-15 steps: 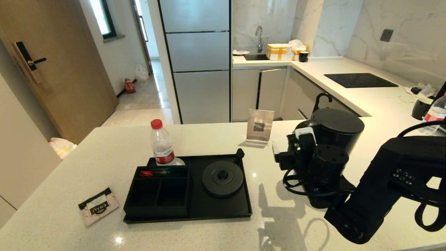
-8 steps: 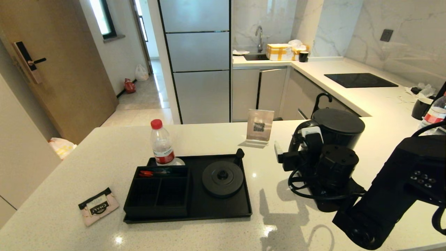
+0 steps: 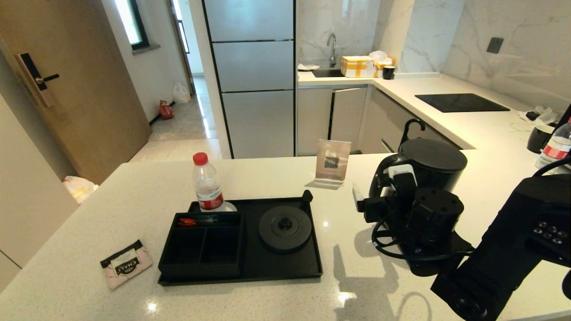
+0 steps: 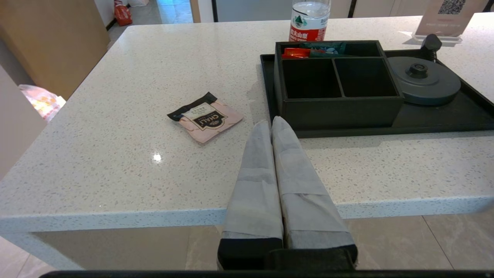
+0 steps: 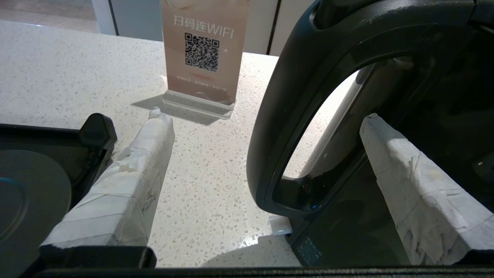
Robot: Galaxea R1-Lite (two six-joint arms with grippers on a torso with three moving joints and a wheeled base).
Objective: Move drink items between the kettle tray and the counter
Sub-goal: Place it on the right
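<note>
The black kettle [image 3: 432,166] stands on the white counter [image 3: 147,191], right of the kettle tray [image 3: 317,267]. My right gripper [image 3: 379,183] is open, and its taped fingers [image 5: 154,131] stand either side of the kettle's loop handle [image 5: 270,116] without touching it. The round base disc [image 3: 285,228] on the tray is bare. Left of the tray, the pink CHALI tea sachet [image 3: 126,264] lies flat on the counter. My left gripper [image 4: 271,122] is shut and empty, held off the counter's front edge between the sachet [image 4: 205,118] and the tray's compartment box [image 4: 339,102].
A red-capped water bottle [image 3: 207,183] stands at the tray's back left corner. A QR-code WiFi sign [image 3: 333,160] stands behind the tray, left of the kettle. Red packets [image 3: 189,220] lie in the box's rear compartment. A black mug [image 3: 539,138] and another bottle [image 3: 555,147] stand at far right.
My right arm has shifted to the right, bringing its open fingers in around the kettle's handle. The kettle, sachet and tray have not moved.
</note>
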